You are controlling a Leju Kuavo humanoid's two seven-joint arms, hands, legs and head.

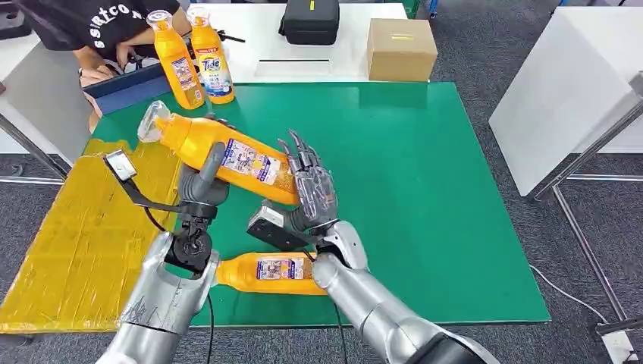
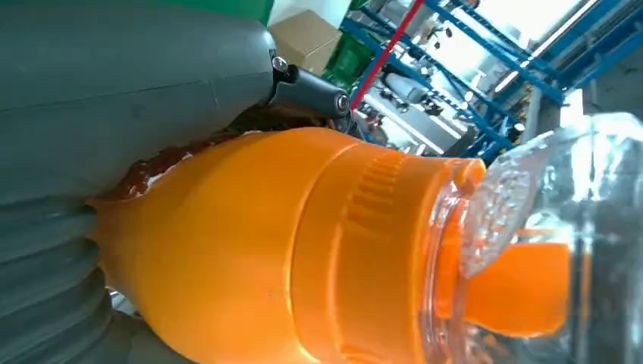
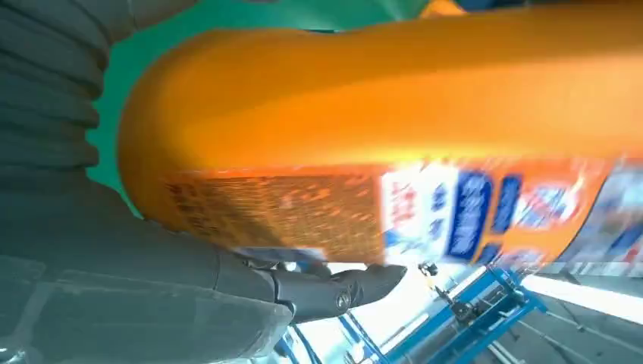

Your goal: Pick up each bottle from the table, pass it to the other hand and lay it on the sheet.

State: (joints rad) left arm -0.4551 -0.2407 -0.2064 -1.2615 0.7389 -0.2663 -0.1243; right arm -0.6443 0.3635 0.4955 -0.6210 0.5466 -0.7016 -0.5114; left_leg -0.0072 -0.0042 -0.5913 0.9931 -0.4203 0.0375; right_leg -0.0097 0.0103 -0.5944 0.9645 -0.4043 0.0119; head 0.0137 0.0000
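Bottle (image 1: pixel 220 152) in my grip: glossy orange plastic, clear cap, paper label. Beneath it, matt green bench (image 1: pixel 425 189); beside, crinkled yellow sheet (image 1: pixel 68 243).

Two silver metal arms; left hand (image 1: pixel 203 184) has a thick grey thumb, right hand (image 1: pixel 312 186) dark translucent fingers; black cables run along the wrists.

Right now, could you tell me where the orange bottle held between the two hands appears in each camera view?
Head view: the held bottle lies tilted at centre-left above the green mat, left hand at its middle, right hand at its base.
Left wrist view: its orange neck and clear cap.
Right wrist view: its base and label.
Shared landmark: the bottle's printed label.
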